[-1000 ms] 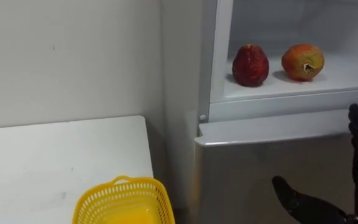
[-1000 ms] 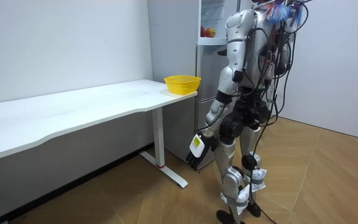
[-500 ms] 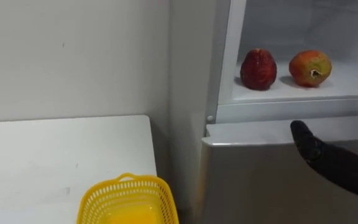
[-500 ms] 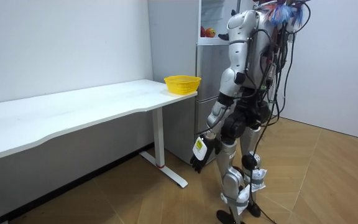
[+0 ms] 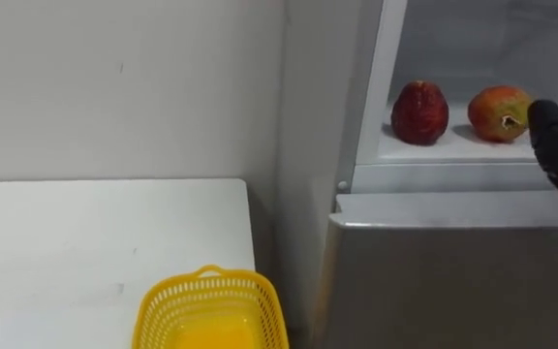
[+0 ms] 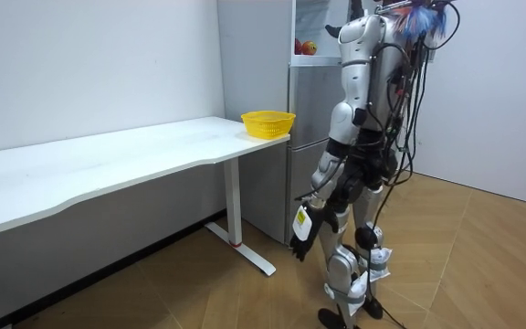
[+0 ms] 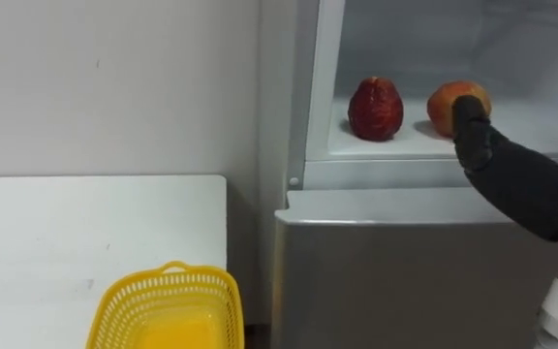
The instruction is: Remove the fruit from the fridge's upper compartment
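The upper fridge compartment stands open, and two fruits rest on its white shelf [image 5: 453, 150]. A dark red fruit [image 5: 420, 111] is on the left and an orange-red fruit [image 5: 497, 112] on the right. My right hand [image 7: 511, 174] is raised to shelf height with straight fingers. Its fingertips [image 7: 468, 109] are in front of the orange-red fruit [image 7: 442, 105], still short of it. Nothing is held in it. In the room view I stand facing the fridge, and my left hand [image 6: 301, 242] hangs beside my thigh, fingers relaxed and holding nothing.
A yellow mesh basket [image 5: 206, 278] sits at the near corner of the white table [image 5: 85, 242], left of the fridge. The shut grey lower fridge door [image 5: 453, 281] is below the shelf. A white wall is behind the table.
My right hand rose from in front of the lower door to shelf height, in front of the orange-red fruit. The whole picture shifted right. My left arm hangs a little further back.
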{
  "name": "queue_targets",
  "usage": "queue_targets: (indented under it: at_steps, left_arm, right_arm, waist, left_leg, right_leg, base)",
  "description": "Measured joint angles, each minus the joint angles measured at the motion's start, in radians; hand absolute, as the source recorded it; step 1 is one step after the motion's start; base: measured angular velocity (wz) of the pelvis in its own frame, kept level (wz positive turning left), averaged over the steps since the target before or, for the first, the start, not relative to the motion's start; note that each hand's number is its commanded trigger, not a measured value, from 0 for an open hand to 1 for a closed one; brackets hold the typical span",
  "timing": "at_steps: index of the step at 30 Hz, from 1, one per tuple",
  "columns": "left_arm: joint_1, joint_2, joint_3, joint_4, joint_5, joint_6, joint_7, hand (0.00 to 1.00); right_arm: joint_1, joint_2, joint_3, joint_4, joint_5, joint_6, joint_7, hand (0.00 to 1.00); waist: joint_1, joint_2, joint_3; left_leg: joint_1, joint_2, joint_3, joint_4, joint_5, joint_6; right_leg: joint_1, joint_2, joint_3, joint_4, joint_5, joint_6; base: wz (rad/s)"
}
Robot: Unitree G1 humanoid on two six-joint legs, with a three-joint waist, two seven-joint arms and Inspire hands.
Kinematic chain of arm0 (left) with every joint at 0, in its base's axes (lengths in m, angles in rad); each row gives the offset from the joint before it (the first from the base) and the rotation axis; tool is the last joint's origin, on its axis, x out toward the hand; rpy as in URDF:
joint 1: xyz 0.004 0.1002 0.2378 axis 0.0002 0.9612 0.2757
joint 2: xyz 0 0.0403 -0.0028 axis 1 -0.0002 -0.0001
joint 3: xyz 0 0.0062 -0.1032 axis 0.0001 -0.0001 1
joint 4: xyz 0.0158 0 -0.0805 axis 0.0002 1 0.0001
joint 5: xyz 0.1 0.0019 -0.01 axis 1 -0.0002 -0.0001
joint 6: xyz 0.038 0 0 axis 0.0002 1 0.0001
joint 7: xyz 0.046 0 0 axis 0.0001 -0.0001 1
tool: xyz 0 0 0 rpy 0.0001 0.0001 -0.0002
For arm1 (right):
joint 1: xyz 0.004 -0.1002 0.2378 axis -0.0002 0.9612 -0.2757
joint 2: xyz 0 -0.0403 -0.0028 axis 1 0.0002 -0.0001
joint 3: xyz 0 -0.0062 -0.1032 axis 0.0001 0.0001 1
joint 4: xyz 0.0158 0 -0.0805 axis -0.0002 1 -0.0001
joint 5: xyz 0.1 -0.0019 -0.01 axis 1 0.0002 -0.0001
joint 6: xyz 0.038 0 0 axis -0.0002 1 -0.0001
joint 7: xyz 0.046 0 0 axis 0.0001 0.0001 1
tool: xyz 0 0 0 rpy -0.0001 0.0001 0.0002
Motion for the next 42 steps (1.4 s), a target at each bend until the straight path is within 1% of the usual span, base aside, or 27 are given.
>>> queue_targets:
  at_steps: [3, 5, 7, 9, 12, 17, 22, 25, 27, 29, 34, 37, 40, 42]
  left_arm:
    - [-0.013, 0.000, -0.004, -0.007, 0.001, 0.010, -0.014, 0.00]
    - [-0.021, 0.000, -0.005, -0.008, 0.001, 0.017, -0.015, 0.00]
    - [-0.027, 0.001, -0.005, -0.007, 0.001, 0.021, -0.016, 0.00]
    - [-0.035, 0.001, -0.005, -0.008, 0.002, 0.023, -0.015, 0.00]
    - [-0.035, 0.002, -0.004, -0.007, 0.002, 0.028, -0.014, 0.00]
    - [-0.044, 0.002, -0.002, -0.008, 0.001, 0.035, -0.014, 0.00]
    - [-0.050, 0.003, 0.001, -0.008, 0.001, 0.035, -0.015, 0.00]
    - [-0.055, 0.005, 0.001, -0.008, 0.001, 0.034, -0.015, 0.00]
    - [-0.054, 0.009, 0.006, -0.015, 0.002, 0.034, -0.021, 0.00]
    - [-0.053, 0.009, 0.017, -0.020, 0.002, 0.034, -0.034, 0.00]
    - [-0.042, 0.010, 0.024, -0.030, 0.002, 0.035, -0.060, 0.00]
    - [-0.032, 0.011, 0.026, -0.042, 0.014, 0.035, -0.066, 0.00]
    - [-0.032, 0.011, 0.027, -0.047, 0.037, 0.035, -0.077, 0.00]
    - [-0.032, 0.010, 0.041, -0.050, 0.048, 0.035, -0.081, 0.00]
  right_arm:
    - [-0.022, -0.002, 0.000, 0.028, 0.037, 0.001, 0.012, 0.00]
    - [-0.049, -0.003, 0.000, 0.056, 0.076, 0.012, 0.020, 0.00]
    - [-0.077, -0.009, 0.001, 0.074, 0.112, 0.032, 0.035, 0.00]
    - [-0.123, -0.018, 0.001, 0.124, 0.144, 0.035, 0.048, 0.00]
    - [-0.149, -0.018, 0.001, 0.163, 0.161, 0.054, 0.064, 0.00]
    - [-0.158, -0.018, 0.001, 0.181, 0.170, 0.060, 0.087, 0.00]
    - [-0.204, -0.019, 0.001, 0.206, 0.181, 0.069, 0.123, 0.00]
    - [-0.235, -0.019, 0.001, 0.249, 0.218, 0.069, 0.143, 0.00]
    - [-0.253, -0.032, 0.001, 0.292, 0.221, 0.073, 0.155, 0.00]
    - [-0.268, -0.047, 0.001, 0.318, 0.221, 0.081, 0.164, 0.00]
    - [-0.283, -0.055, 0.001, 0.346, 0.222, 0.085, 0.167, 0.00]
    - [-0.283, -0.057, 0.001, 0.374, 0.230, 0.086, 0.203, 0.00]
    - [-0.283, -0.057, 0.003, 0.399, 0.231, 0.097, 0.240, 0.00]
    - [-0.283, -0.057, 0.003, 0.406, 0.225, 0.097, 0.265, 0.00]
  waist:
    - [0.006, 0.004, 0.0046]
    - [0.007, 0.004, 0.0047]
    - [0.012, 0.003, 0.0047]
    - [0.012, 0.000, 0.0044]
    - [0.017, -0.006, 0.0058]
    - [0.037, -0.008, 0.0047]
    - [0.036, -0.007, 0.0049]
    - [0.036, -0.007, 0.0051]
    - [0.036, -0.007, 0.0052]
    - [0.037, -0.007, 0.0055]
    - [0.039, -0.007, 0.0053]
    - [0.041, -0.007, 0.0052]
    - [0.042, -0.008, 0.0054]
    - [0.044, -0.009, 0.0054]
  left_leg:
    - [-0.006, -0.001, -0.005, 0.006, 0.000, 0.000]
    - [-0.008, -0.001, -0.007, 0.007, 0.000, 0.000]
    - [-0.007, -0.001, -0.007, 0.007, 0.001, -0.001]
    - [-0.007, -0.001, -0.009, 0.011, 0.001, -0.001]
    - [-0.002, -0.002, -0.012, 0.012, 0.001, -0.001]
    - [-0.001, -0.002, -0.012, 0.012, 0.001, -0.001]
    - [-0.002, -0.003, -0.020, 0.017, 0.001, -0.001]
    - [-0.001, -0.003, -0.027, 0.023, 0.001, -0.001]
    - [0.000, -0.004, -0.037, 0.027, 0.001, -0.001]
    - [-0.001, -0.004, -0.037, 0.028, 0.001, -0.001]
    - [0.000, -0.004, -0.041, 0.030, 0.001, -0.001]
    - [0.001, -0.004, -0.041, 0.031, 0.001, -0.001]
    - [0.001, -0.005, -0.041, 0.031, 0.001, 0.000]
    - [0.001, -0.005, -0.040, 0.031, 0.001, 0.000]
  right_leg:
    - [-0.001, -0.002, -0.005, 0.000, 0.000, 0.000]
    - [-0.003, -0.002, -0.007, 0.001, 0.000, 0.000]
    - [-0.003, -0.002, -0.006, 0.001, 0.000, 0.000]
    - [0.000, -0.002, -0.008, 0.000, 0.000, 0.000]
    - [0.010, -0.003, -0.009, -0.002, 0.000, 0.000]
    - [0.010, -0.003, -0.010, -0.002, 0.000, 0.000]
    - [0.015, -0.005, -0.024, -0.002, 0.000, 0.000]
    - [0.023, -0.006, -0.031, -0.003, 0.000, 0.000]
    - [0.027, -0.007, -0.042, -0.003, 0.000, 0.000]
    - [0.027, -0.007, -0.044, -0.002, 0.000, 0.000]
    - [0.029, -0.008, -0.052, -0.002, 0.000, 0.000]
    - [0.030, -0.009, -0.053, 0.000, 0.000, 0.000]
    - [0.029, -0.010, -0.053, 0.000, 0.000, 0.000]
    - [0.027, -0.009, -0.052, 0.001, 0.000, 0.000]
  base:
    - [0.05]
    - [0.00]
    - [0.00]
    - [0.00]
    - [0.03]
    - [0.01]
    - [0.05]
    - [0.09]
    - [0.11]
    - [0.03]
    - [0.01]
    - [0.00]
    - [0.00]
    - [0.00]
